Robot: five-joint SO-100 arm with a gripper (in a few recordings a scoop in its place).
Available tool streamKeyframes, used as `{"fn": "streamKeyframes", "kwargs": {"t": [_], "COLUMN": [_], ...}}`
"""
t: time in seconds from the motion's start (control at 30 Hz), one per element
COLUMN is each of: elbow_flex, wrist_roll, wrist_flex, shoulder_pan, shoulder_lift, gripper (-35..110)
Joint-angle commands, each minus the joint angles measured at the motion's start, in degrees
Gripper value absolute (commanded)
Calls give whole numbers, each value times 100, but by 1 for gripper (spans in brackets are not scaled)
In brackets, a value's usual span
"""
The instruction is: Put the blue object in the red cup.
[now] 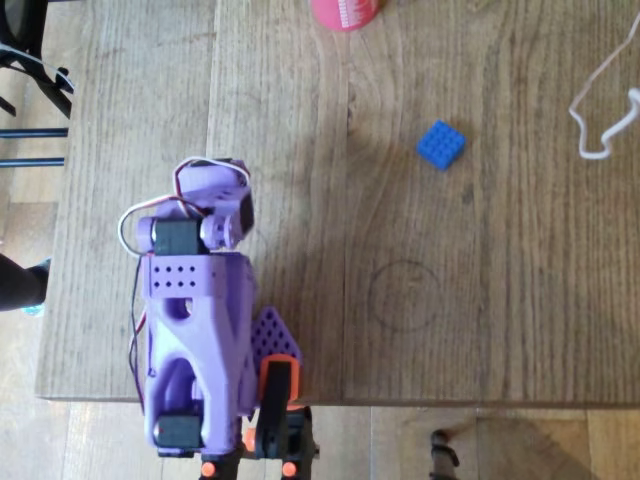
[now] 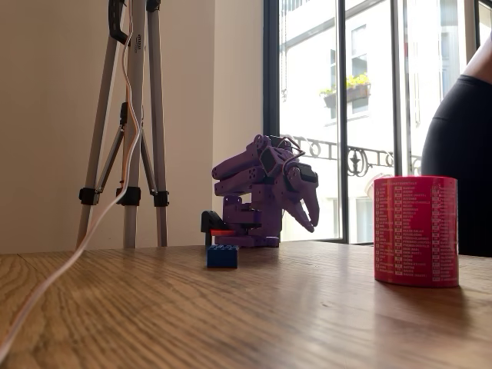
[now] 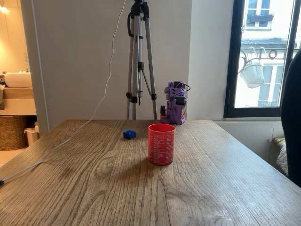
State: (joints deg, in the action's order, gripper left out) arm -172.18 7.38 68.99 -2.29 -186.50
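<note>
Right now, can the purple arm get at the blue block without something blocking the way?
Probably yes. The blue block lies alone on bare table, the red cup stands apart from it, and nothing sits between it and the folded arm's gripper.

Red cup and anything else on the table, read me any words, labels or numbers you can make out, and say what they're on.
Red cup: columns of small white print run around its side, too small and blurred to read.
Blue object: bare studs, no text.
No readable text shows anywhere else.
</note>
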Motion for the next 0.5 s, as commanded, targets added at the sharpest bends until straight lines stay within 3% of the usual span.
{"fn": "streamKeyframes", "kwargs": {"t": [0.0,0.2,0.47], "elbow_flex": [1696,3973,5643], "wrist_roll": [70,26,431], "wrist_flex": [237,686,1292], "shoulder_pan": [-123,-940,-2646], "shoulder_lift": [1204,3718,6003], "gripper": [1,1,1]}}
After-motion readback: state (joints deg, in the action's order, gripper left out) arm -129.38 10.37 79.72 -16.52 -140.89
